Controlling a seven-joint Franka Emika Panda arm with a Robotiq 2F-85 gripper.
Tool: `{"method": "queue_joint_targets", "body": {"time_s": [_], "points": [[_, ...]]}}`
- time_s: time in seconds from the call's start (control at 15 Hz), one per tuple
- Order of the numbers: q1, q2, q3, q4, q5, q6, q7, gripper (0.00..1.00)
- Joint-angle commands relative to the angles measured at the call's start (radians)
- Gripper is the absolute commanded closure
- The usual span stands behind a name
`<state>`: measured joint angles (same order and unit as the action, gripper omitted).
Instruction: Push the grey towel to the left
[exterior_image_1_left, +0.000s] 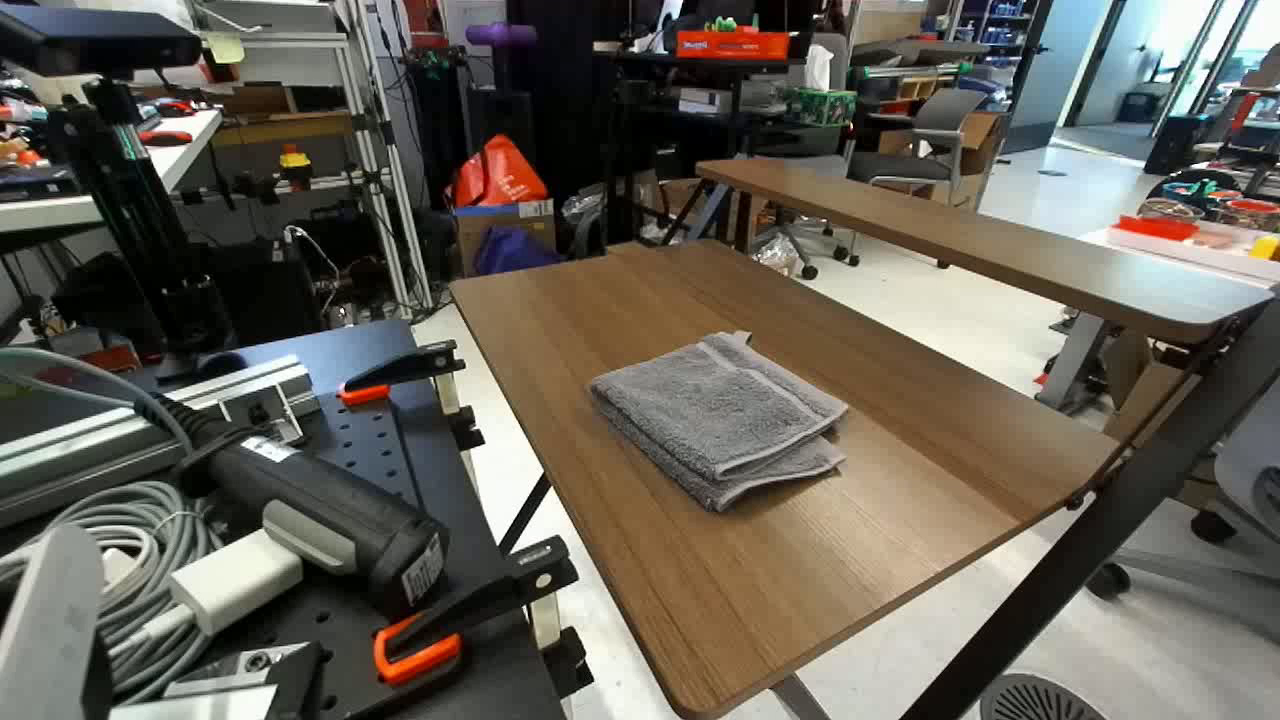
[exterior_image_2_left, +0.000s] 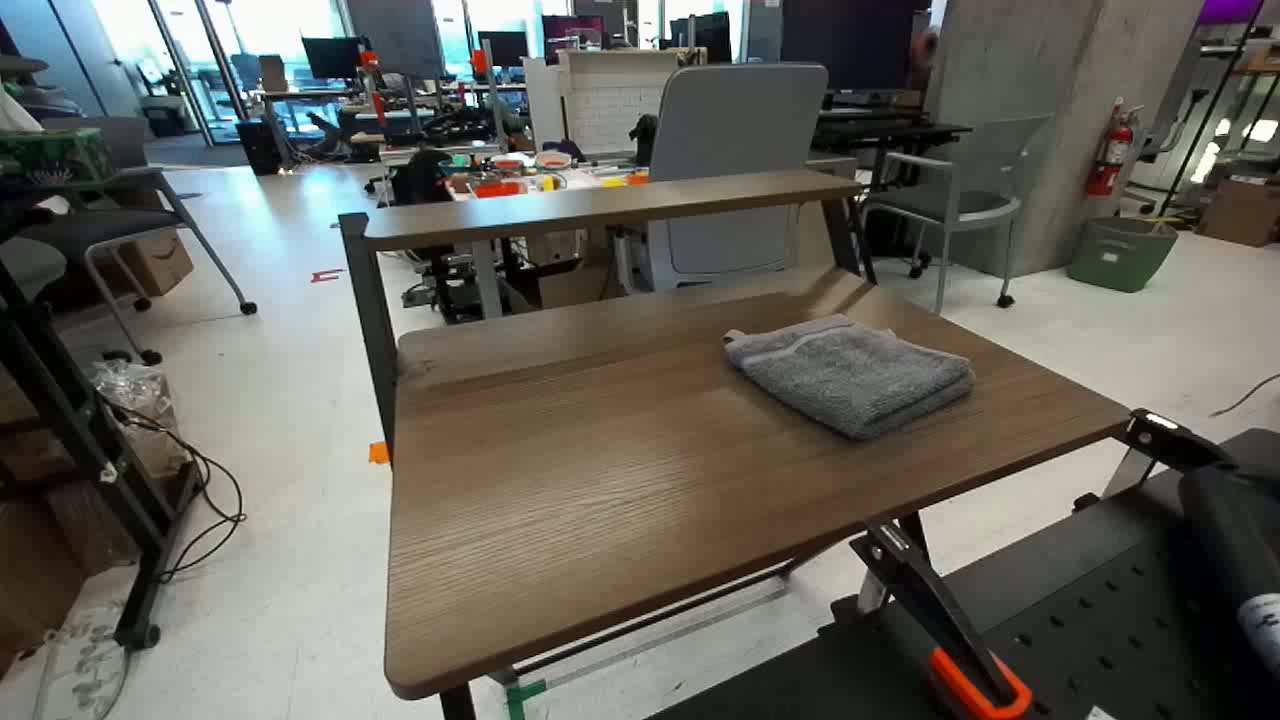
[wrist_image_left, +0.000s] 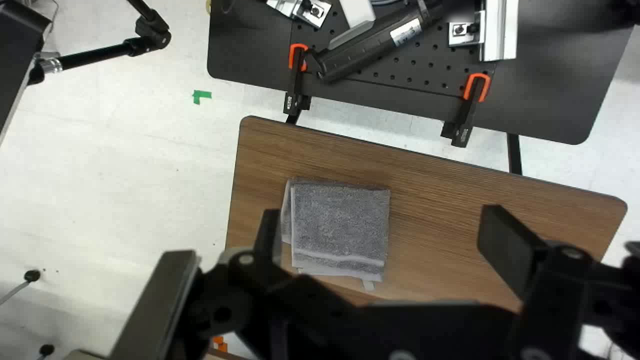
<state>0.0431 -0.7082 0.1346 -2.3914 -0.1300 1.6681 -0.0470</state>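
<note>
The grey towel (exterior_image_1_left: 715, 405) lies folded and flat on the brown wooden table, with a small tag sticking out at one edge. It also shows in an exterior view (exterior_image_2_left: 850, 375) and in the wrist view (wrist_image_left: 340, 220), where it sits near the middle. My gripper (wrist_image_left: 384, 230) shows only in the wrist view. Its two dark fingers stand wide apart with nothing between the pads. The gripper is well above the table and the towel, touching neither. The towel appears nearer the left finger in the wrist view. The arm and gripper are out of view in both exterior views.
The brown table (exterior_image_2_left: 560, 500) has a raised wooden shelf (exterior_image_2_left: 600, 208) on dark posts along one long edge. A black bench (wrist_image_left: 550, 90) with orange-tipped clamps (wrist_image_left: 465, 115), a barcode-scanner-like black tool (exterior_image_1_left: 330, 500) and coiled cables (exterior_image_1_left: 150, 540) stands along the opposite edge, across a narrow gap.
</note>
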Motion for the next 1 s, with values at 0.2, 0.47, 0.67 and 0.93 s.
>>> {"method": "queue_joint_targets", "body": {"time_s": [0.2, 0.47, 0.67, 0.93], "points": [[0.022, 0.003, -0.015, 0.005, -0.01, -0.004, 0.011, 0.0], [0.016, -0.007, -0.041, -0.023, -0.021, 0.043, -0.011, 0.0], [0.005, 0.006, -0.078, -0.056, -0.025, 0.13, -0.025, 0.0], [-0.006, 0.073, -0.139, -0.116, -0.018, 0.329, -0.064, 0.0]]}}
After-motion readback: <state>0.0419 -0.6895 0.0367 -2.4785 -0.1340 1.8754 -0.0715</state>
